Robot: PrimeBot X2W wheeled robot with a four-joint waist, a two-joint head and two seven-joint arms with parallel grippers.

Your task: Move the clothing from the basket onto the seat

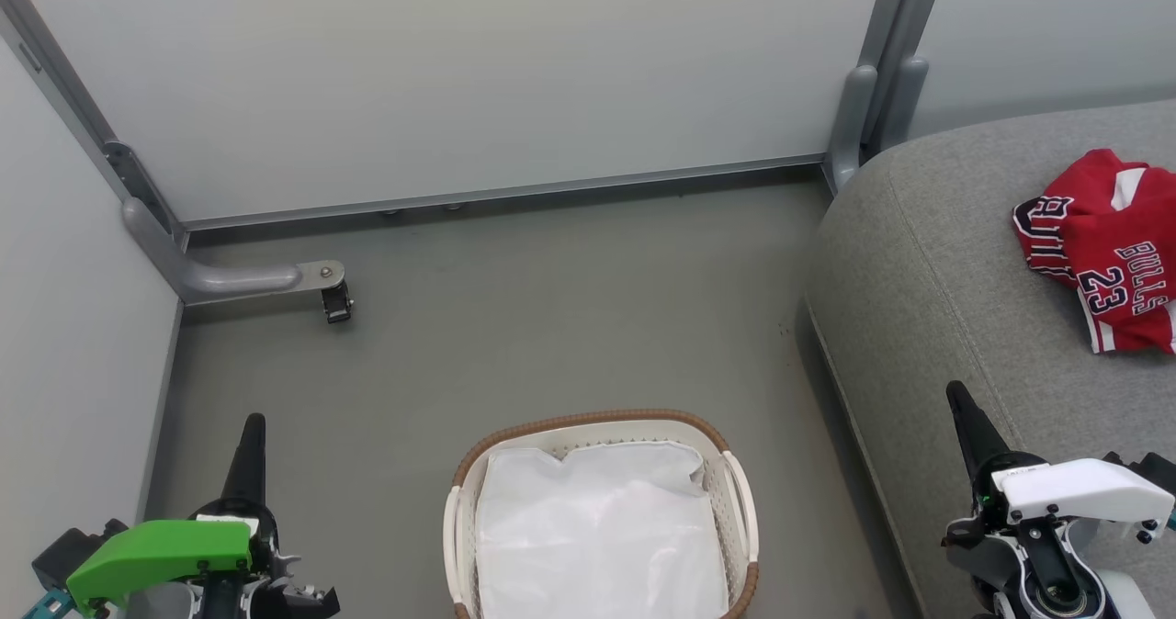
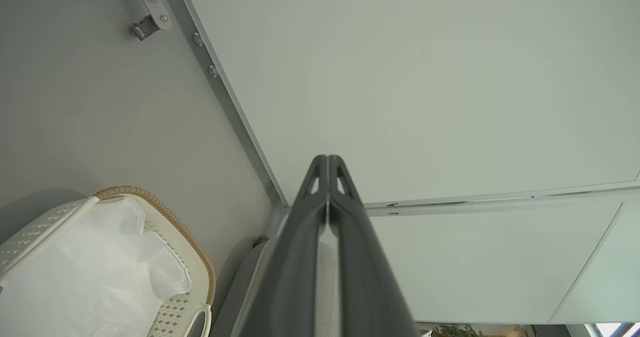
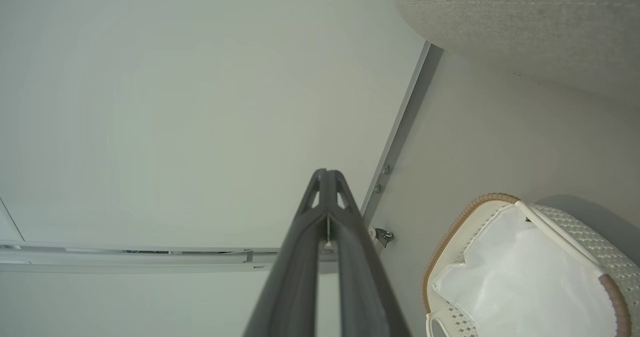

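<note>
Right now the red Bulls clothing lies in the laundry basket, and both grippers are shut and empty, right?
No. The head view shows the red Bulls clothing on the grey sofa; the laundry basket holds just its white liner. The left gripper and right gripper are indeed shut and empty.

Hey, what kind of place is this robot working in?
Probably a mock living-room corner inside a lab or test cell. Pale partition panels on metal frames with a castor foot wall it in, while a grey sofa holding red jerseys and a laundry basket supply the home touch.
</note>
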